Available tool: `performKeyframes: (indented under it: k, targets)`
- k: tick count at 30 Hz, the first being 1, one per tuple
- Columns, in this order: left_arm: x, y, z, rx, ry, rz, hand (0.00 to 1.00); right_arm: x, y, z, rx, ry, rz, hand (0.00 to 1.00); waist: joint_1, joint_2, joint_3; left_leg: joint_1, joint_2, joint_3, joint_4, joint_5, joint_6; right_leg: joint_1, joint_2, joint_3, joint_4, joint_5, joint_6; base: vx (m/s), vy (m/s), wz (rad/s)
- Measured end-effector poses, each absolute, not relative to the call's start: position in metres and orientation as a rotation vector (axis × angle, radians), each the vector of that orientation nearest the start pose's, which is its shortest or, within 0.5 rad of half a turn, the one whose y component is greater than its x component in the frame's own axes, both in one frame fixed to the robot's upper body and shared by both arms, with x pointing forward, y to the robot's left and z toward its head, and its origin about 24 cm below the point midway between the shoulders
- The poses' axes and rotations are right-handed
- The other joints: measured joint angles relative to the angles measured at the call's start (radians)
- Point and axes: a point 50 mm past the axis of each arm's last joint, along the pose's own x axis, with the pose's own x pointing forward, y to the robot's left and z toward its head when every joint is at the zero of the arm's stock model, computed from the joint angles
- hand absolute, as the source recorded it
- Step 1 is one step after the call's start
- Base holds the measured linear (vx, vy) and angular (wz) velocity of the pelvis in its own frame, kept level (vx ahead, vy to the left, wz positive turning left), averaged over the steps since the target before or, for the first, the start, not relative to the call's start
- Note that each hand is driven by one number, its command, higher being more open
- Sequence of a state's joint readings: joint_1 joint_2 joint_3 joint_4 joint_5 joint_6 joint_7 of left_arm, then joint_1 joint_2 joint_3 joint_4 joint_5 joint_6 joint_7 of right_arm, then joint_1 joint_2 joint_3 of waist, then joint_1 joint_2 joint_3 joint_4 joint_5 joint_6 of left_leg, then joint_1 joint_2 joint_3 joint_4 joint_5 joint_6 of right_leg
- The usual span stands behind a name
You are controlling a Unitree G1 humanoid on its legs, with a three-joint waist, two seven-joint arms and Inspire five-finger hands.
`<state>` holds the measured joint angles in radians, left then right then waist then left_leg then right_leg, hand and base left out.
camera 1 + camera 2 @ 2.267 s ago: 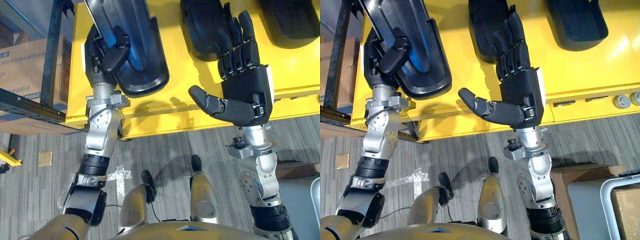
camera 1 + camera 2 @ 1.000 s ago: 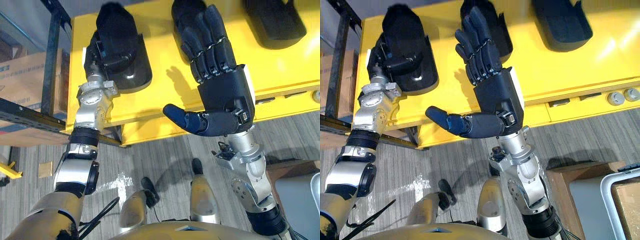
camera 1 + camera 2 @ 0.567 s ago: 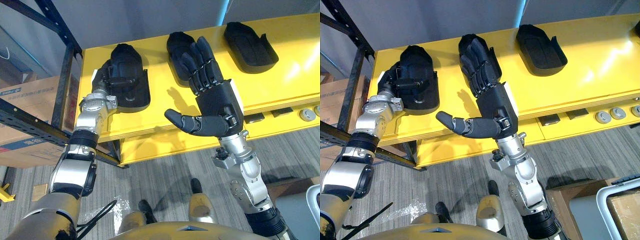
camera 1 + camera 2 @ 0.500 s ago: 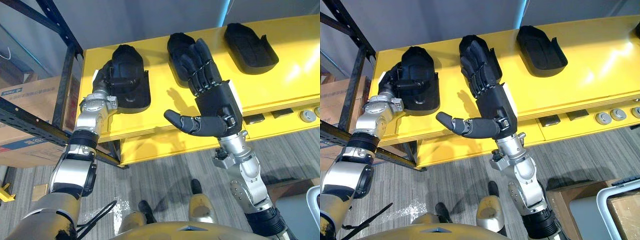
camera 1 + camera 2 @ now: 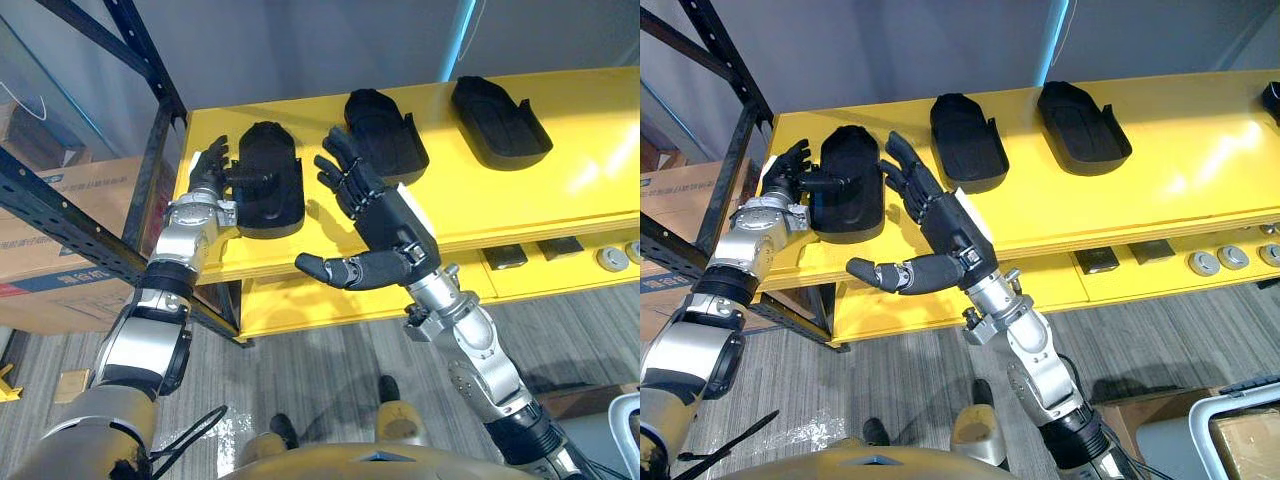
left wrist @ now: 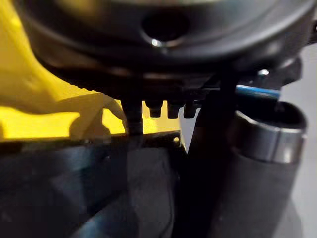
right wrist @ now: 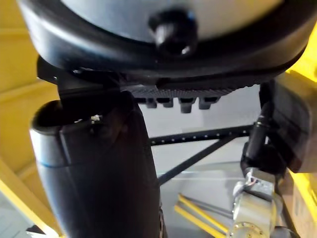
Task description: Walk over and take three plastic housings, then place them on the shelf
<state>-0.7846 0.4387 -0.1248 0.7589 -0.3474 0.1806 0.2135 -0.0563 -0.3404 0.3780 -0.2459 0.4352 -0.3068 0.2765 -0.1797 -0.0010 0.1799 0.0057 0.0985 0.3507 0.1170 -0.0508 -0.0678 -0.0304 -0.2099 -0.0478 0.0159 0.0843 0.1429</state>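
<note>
Housing (image 5: 272, 190) beside splayed left hand (image 5: 206, 178).

Three plastic housings sit in a row along the shelf top (image 5: 580, 150), in the upper half of the frame. The left housing (image 5: 270, 185) lies nearest the front edge, the middle housing (image 5: 385, 125) up and right of it, and the right housing (image 5: 500, 110) further right. The left hand (image 5: 207, 175) is against the left housing's left side, its thumb reaching over the rim. The right hand (image 5: 385, 225) hovers at frame centre, before the gap between the left and middle housings. A rack beam (image 5: 60, 215) crosses the left edge, with a cardboard box (image 5: 100, 185) behind it. Below the shelf's front edge, at right, a lower ledge (image 5: 580, 275) carries two flat pieces (image 5: 505, 257) and round pieces (image 5: 612, 258).
</note>
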Motion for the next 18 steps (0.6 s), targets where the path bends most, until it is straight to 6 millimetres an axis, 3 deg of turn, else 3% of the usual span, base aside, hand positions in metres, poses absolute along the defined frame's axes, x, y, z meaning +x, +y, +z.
performKeyframes:
  k: [7, 10, 13, 14, 18]
  targets:
    - [0.383, 0.230, 0.128, 0.011, 0.026, 0.379, 1.00, 0.220, -0.086, 0.110, 0.138, -0.399, 0.864, 1.00, 0.000, 0.000, 0.000, -0.007, 0.000, -0.005, 0.001, 0.002, -0.001, -0.005, 0.001, -0.002, 0.000, 0.001, -0.002, -0.01, -0.003, 0.01]
    - [0.382, 0.220, 0.162, -0.034, -0.175, 0.380, 1.00, 0.214, -0.074, 0.095, 0.130, -0.321, 0.991, 1.00, 0.007, -0.003, 0.001, -0.023, 0.000, -0.018, 0.005, 0.004, 0.000, -0.013, 0.002, -0.011, 0.001, 0.001, -0.002, 0.00, -0.013, 0.10]
    - [0.367, 0.194, 0.219, -0.155, -0.468, 0.239, 1.00, 0.208, -0.066, 0.075, 0.102, -0.224, 1.093, 1.00, 0.024, -0.005, 0.002, -0.030, 0.000, -0.040, 0.006, 0.004, 0.001, -0.008, 0.002, -0.031, 0.007, 0.001, -0.003, 0.01, -0.011, 0.20]
    - [0.354, 0.181, 0.245, -0.210, -0.600, 0.146, 1.00, 0.207, -0.065, 0.071, 0.078, -0.205, 1.117, 1.00, 0.034, -0.005, 0.002, -0.028, 0.000, -0.047, 0.007, 0.004, 0.001, -0.002, 0.002, -0.037, 0.008, 0.000, -0.003, 0.00, 0.004, 0.14]
    - [0.324, 0.162, 0.283, -0.274, -0.823, -0.035, 1.00, 0.210, -0.064, 0.073, 0.029, -0.206, 1.177, 1.00, 0.049, -0.009, 0.005, -0.030, 0.001, -0.065, 0.016, 0.004, 0.001, 0.007, 0.001, -0.057, 0.021, -0.005, -0.010, -0.03, -0.004, 0.12]
